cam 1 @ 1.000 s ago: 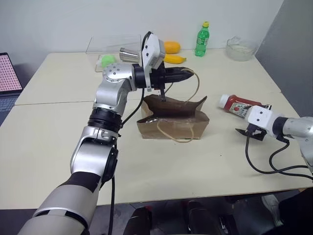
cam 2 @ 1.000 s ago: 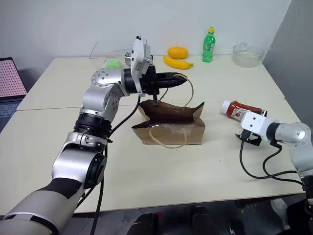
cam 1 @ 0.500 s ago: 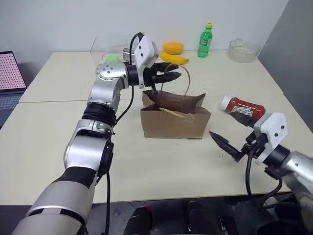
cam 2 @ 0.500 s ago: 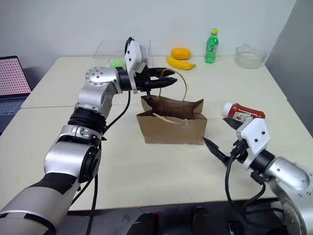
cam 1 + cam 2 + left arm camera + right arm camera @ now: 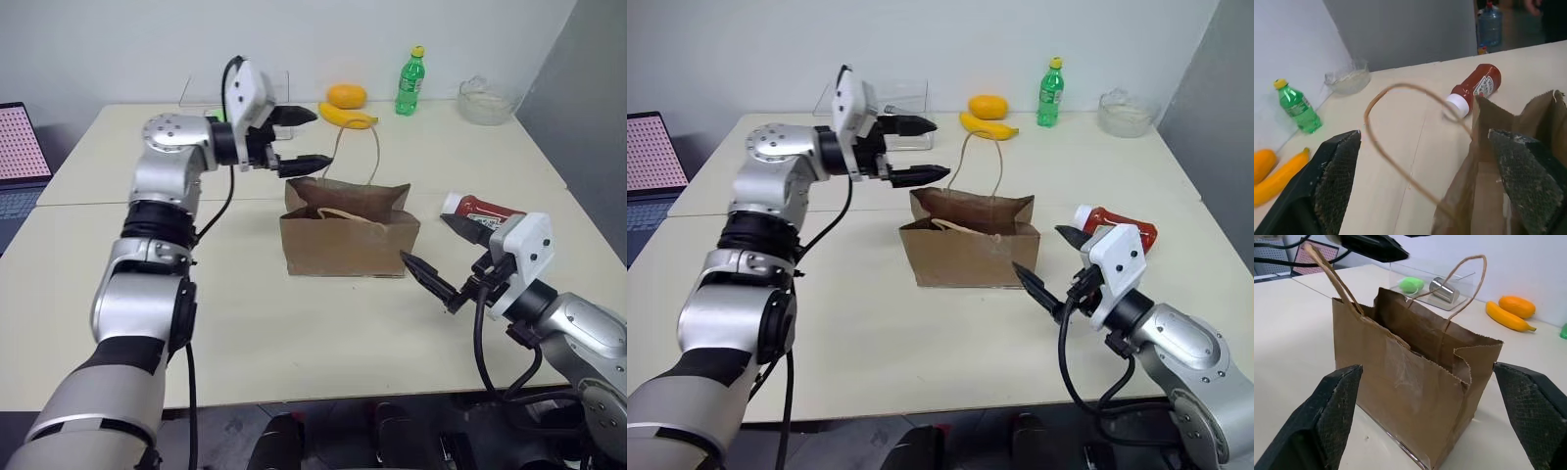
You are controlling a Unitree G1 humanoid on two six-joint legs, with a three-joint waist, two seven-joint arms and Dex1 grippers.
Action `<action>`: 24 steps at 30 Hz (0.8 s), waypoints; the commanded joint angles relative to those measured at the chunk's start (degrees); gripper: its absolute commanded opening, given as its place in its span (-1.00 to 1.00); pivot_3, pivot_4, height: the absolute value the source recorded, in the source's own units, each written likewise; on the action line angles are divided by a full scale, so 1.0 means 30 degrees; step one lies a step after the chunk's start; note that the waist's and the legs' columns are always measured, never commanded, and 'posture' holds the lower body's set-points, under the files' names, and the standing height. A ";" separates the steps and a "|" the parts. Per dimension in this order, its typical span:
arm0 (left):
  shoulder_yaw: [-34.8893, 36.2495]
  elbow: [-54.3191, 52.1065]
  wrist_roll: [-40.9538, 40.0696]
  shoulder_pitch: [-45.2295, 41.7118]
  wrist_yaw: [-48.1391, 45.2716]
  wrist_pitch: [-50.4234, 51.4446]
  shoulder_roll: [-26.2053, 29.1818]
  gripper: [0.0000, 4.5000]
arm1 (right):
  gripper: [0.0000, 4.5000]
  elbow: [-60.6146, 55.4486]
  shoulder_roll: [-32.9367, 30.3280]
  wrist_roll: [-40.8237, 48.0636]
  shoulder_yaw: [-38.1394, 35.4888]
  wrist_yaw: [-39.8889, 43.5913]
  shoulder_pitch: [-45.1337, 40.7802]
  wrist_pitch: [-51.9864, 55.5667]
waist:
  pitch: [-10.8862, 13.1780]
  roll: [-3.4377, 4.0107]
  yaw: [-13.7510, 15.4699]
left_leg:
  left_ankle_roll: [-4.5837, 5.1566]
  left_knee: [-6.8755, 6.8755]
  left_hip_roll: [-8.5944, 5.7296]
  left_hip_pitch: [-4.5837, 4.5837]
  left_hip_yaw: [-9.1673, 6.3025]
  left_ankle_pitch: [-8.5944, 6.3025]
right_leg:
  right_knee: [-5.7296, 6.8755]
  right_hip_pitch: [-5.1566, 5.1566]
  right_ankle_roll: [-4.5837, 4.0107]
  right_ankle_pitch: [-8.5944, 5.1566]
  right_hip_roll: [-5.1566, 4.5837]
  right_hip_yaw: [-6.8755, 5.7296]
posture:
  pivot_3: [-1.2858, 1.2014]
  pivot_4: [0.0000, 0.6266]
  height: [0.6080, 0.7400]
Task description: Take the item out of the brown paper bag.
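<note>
Item (image 5: 485, 212) lies on table, frame right, outside bag (image 5: 349, 238); task looks done. L gripper (image 5: 294, 137) and R gripper (image 5: 431, 257) both spread, empty. Next: retract arms.

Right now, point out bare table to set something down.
Bare: the table left of the paper bag, and the strip in front of it. Crowded: the far edge with banana, green bottle, glass bowl; ketchup bottle lies right.

The brown paper bag (image 5: 349, 242) is seen standing upright at the middle of the table, creased, its mouth open. One thin tan handle is raised in a loop above the rim; the other sticks up from the front wall. The item (image 5: 482, 211), a red bottle with a white end, is laid flat on the table, to the right of the bag and apart from it.
</note>
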 commanded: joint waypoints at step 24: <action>0.2254 -2.3416 0.0903 2.3135 1.6220 0.1904 -0.4844 0.96 | 1.00 0.3500 0.3314 -0.5260 0.3515 -0.0512 0.3162 -0.8757 | -0.0099 0.0017 0.0621 | 0.0003 -0.0029 0.0025 0.0340 0.0044 -0.0019 | -0.0111 0.0359 -0.0026 0.0011 -0.0001 0.0030 | 0.03 -0.52 1.00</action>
